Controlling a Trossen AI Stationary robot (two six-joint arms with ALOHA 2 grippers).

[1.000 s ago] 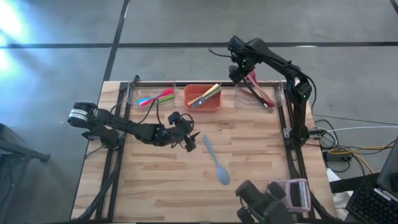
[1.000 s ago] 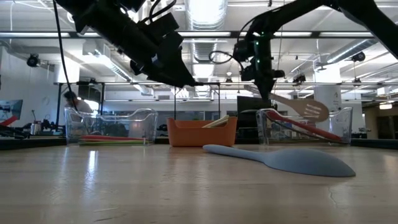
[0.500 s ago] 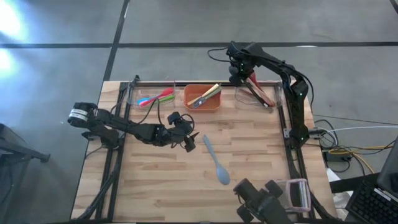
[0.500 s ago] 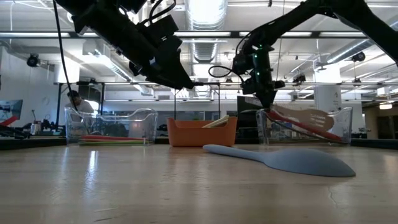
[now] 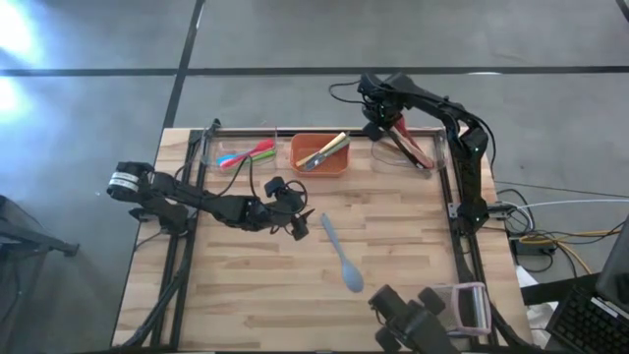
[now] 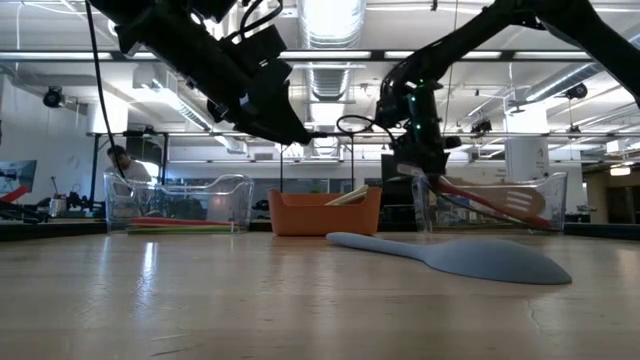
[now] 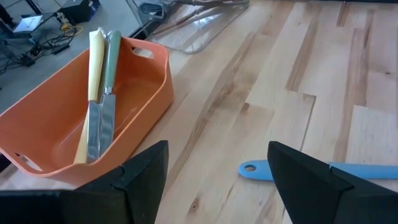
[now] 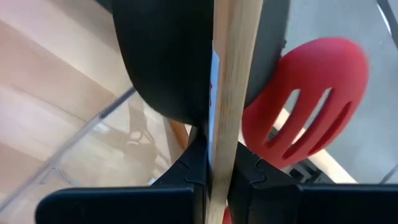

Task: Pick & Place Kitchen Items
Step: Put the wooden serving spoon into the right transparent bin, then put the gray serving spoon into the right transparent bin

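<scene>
Where overhead hides it, pincer-clamped wooden handle [image 8: 227, 99]

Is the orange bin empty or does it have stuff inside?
Not empty. The orange bin holds three utensils: one pale-handled and one green-handled side by side, another pale-handled one under them.

Work surface is a pale butcher-block wooden table [image 5: 393, 265] with a dark metal frame along its edges. Three bins stand in a row along the 12 o'clock edge: a clear plastic bin [image 5: 211, 149] toward 11 o'clock, an orange bin [image 5: 319, 167] at 12, another clear bin [image 5: 437, 147] toward 1 o'clock. A grey-blue spoon [image 5: 341, 253] lies flat near the centre, bowl end toward 5 o'clock, well apart from the bins.
</scene>
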